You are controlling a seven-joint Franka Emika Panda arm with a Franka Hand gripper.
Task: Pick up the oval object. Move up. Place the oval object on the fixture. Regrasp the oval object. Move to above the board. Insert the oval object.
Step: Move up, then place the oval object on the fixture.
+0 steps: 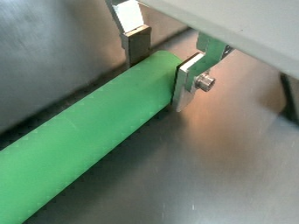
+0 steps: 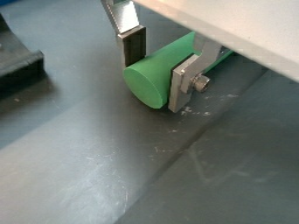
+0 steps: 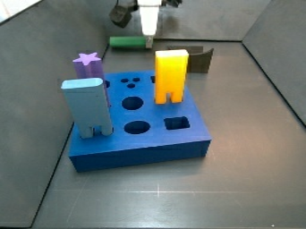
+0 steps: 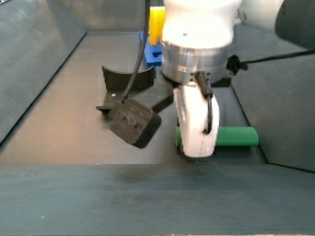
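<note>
Silver two-finger gripper straddles long green oval-ended rod lying on dark floor beside dark notched fixture; fingers apparently clamped, contact unclear. Pick-up phase only. Remaining: lift, fixture placement, regrasp, insertion into blue holed board.

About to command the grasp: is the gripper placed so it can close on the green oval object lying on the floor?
Probably yes. The gripper is down over the oval object, one finger on each side near its end, and nothing else sits between them. The fixture stands apart beside it.
</note>
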